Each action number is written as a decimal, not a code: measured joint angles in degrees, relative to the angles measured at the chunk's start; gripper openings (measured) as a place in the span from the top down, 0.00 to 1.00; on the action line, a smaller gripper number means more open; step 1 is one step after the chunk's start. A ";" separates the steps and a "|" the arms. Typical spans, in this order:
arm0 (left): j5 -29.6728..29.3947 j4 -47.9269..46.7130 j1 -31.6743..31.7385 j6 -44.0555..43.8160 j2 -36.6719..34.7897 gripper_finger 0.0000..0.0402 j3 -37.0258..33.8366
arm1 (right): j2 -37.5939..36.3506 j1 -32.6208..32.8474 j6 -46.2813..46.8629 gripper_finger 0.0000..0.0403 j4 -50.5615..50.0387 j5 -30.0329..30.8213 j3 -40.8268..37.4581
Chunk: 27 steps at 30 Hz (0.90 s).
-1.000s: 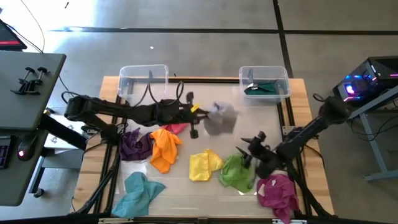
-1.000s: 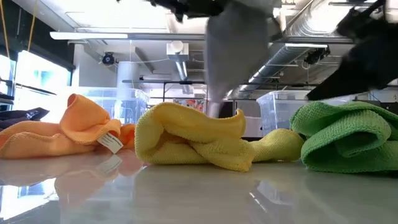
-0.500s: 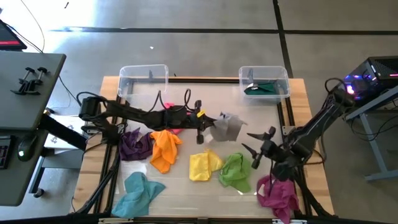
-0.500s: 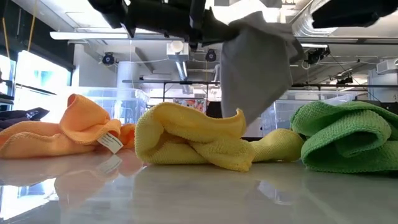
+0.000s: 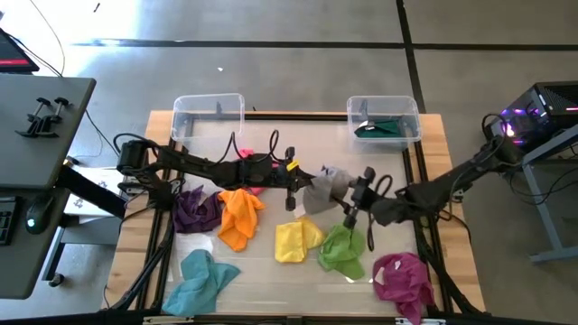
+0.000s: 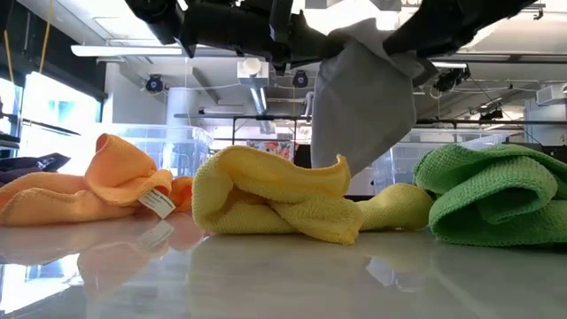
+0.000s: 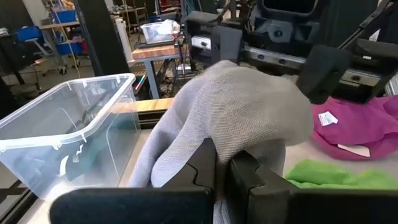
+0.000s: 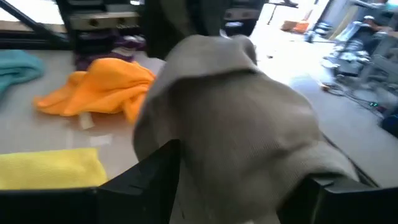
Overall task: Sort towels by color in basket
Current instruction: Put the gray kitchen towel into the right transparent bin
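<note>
The two clear bins [image 5: 208,116] stand at the table's far edge, one left, one right; the right one [image 5: 384,117] holds a single dark green towel [image 5: 379,128]. Above mid-table hangs the grey towel [image 5: 323,187], limp and draping, so it looks light, soft and easily bunched; a pinch on a gathered fold should hold it best. The left gripper [image 5: 291,191] is clamped on one edge of it; the right gripper [image 5: 354,206] straddles the other side with its jaws spread wide. Nine towels show in all: seven lie loose on the table, namely purple [image 5: 197,209], orange [image 5: 239,215], yellow [image 5: 296,239], lime green [image 5: 343,250], teal [image 5: 200,278], magenta [image 5: 404,280], and a pink one [image 5: 256,186] mostly hidden under the left arm.
</note>
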 joint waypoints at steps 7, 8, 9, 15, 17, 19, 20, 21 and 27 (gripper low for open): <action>6.09 0.23 0.00 0.43 0.00 0.85 0.00 | 3.12 -4.45 -1.16 0.74 2.59 -8.59 -0.04; 7.07 0.23 0.00 0.47 0.00 0.81 0.00 | 3.39 -4.83 -1.20 0.79 2.57 -8.33 -0.04; 7.57 0.23 0.00 0.69 0.00 0.78 0.00 | 3.51 -5.33 -1.28 0.84 2.61 -7.86 -0.07; -1.78 -12.30 -0.04 8.62 -5.07 0.64 0.06 | 1.44 -7.55 -6.13 0.96 -1.70 3.74 4.85; -10.42 -19.00 -0.25 8.53 -7.69 0.63 0.07 | -0.25 -8.51 -6.02 0.96 -8.48 9.51 8.97; -18.99 -25.72 -0.60 7.60 -10.17 0.62 0.09 | -1.63 -10.37 -5.01 0.98 -17.68 14.85 14.22; -22.52 -28.11 -0.72 7.11 -10.99 0.62 0.07 | -2.11 -11.56 -4.60 0.98 -22.64 16.98 17.25; -25.47 -29.62 -0.77 6.64 -11.54 0.62 0.09 | -2.58 -13.07 -4.41 0.99 -27.41 18.62 20.20; -30.08 -34.63 -1.69 4.63 -12.40 0.62 0.07 | -2.45 -27.95 -4.21 0.98 -48.78 17.84 32.54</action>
